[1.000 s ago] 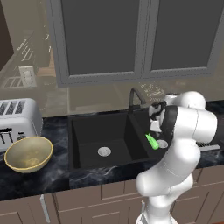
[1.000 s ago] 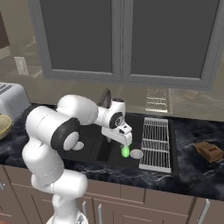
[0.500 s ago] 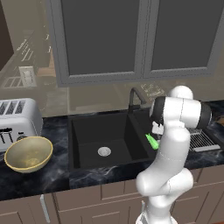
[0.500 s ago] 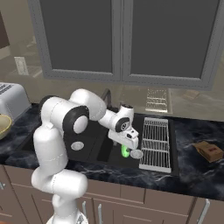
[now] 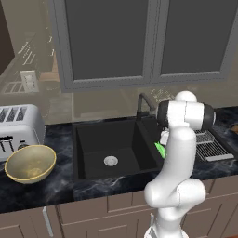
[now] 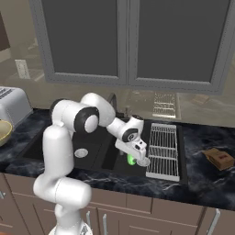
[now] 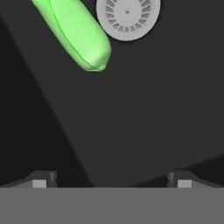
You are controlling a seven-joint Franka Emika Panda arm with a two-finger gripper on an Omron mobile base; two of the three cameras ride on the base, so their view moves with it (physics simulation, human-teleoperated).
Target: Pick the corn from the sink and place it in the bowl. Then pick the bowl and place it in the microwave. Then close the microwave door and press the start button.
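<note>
The bright green corn [image 7: 74, 33] lies in the right basin of the black sink [image 5: 93, 139], its end close to the round silver drain [image 7: 127, 17]. My gripper [image 7: 111, 181] hangs open just above the basin floor. The corn sits ahead of the fingertips and off to one side, with nothing between them. From the right base the gripper [image 6: 137, 159] is down in the basin right beside the corn [image 6: 131, 159]. The tan bowl [image 5: 30, 162] stands on the counter left of the sink, in front of the toaster. The microwave and its door are out of view.
A silver toaster [image 5: 18, 126] stands at the far left. The dark faucet [image 5: 142, 102] rises behind the sink. A wire dish rack [image 6: 161, 146] lies right of the basin, and a small brown object [image 6: 219, 158] rests further right. Grey cabinets hang above.
The arm has folded over and the hand has shifted slightly lower in the right basin, close to the corn. The corn and bowl have not moved.
</note>
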